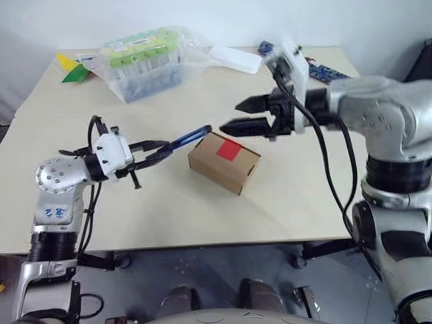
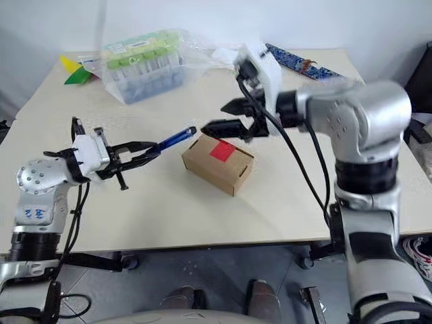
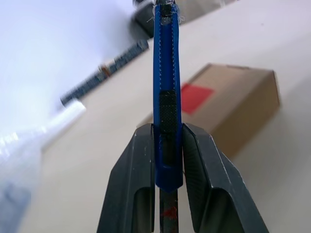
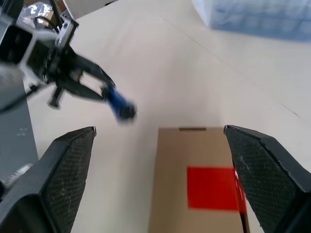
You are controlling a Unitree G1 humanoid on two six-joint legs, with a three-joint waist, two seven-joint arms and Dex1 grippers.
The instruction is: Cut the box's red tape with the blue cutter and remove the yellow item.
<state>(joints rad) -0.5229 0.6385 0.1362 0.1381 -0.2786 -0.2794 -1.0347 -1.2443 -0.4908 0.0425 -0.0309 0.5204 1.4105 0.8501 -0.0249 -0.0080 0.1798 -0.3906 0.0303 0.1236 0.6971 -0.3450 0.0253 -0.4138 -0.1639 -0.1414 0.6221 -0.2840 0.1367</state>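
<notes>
on the left, the robot's left pincer (image 1: 154,152) hangs above the pale desk (image 1: 202,209), its two black fingers pinching the blade end of the blue cutter (image 1: 190,138). the cutter points right toward the box, and its handle end hangs in the air just short of the box's far-left top corner, not touching it.

in the middle of the desk sits the box (image 1: 224,162), a small brown carton, closed, with the red tape (image 1: 228,150) whole and flat on its top. the yellow item is not to be seen, so it is presumably inside the box.

to the right, the right pincer (image 1: 237,115) hovers just above and beyond the box, fingers spread wide and holding nothing.

at the far left of the desk lie a clear bag of green-capped tubes (image 1: 143,62) and some yellow and green paper pieces (image 1: 73,67).

as a judgement, the cutter is in hand but no cut has begun; slicing the tape, opening the flaps and lifting out the yellow item all remain.
</notes>
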